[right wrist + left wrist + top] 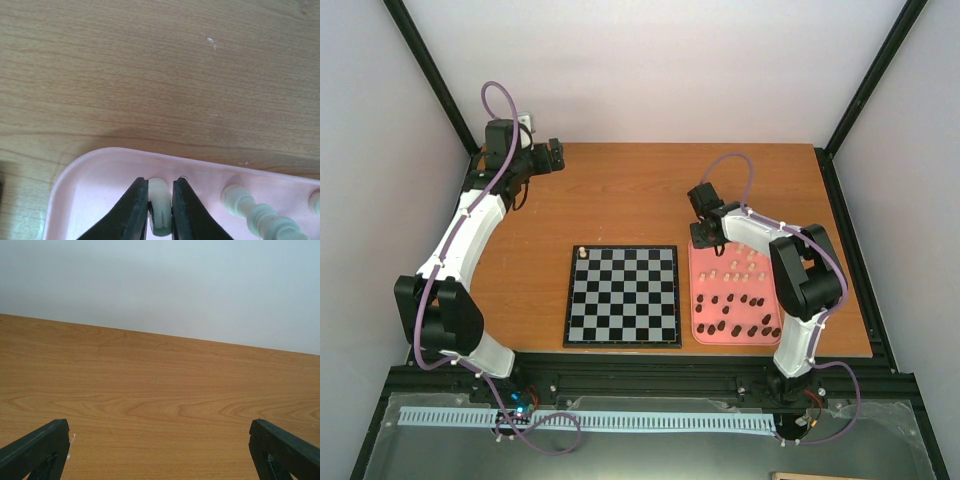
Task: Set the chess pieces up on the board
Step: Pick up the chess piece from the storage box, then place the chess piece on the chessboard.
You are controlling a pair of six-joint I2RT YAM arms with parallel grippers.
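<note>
**Step in hand: pick of a cream piece [160, 212] from the tray [100, 159].**

The right gripper [160, 190] is positioned at the far left corner of the tray. Its jaws are drawn narrow, with one finger pressed on each side of the cream piece, just inside the rim. Whether the piece is upright cannot be told. A second piece [257, 215] lies on its side nearby, apart from the fingers.

The left gripper [157, 445] is held over bare table [160, 370] at the far left. Its jaws are wide, with nothing between them.

The board [622, 296] lies just beside the tray, on its left. One placed piece [582, 252] is seen on the far left corner square. The other cream pieces [738, 264] and the dark pieces [730, 302] are in the tray, so the task is judged to be near its start.

Recommended procedure:

1. The grip is to be confirmed before any lift, as a small rounded piece may slip or tip out of a partial closure.
2. The piece is to be raised straight up until the rim is cleared.
3. The piece is to be carried to the far row of the board and lowered onto the centre of a free square.
4. The jaws are to be released only once the base is seated flat. They are then to be withdrawn upward, so that the placed piece is not knocked.
</note>
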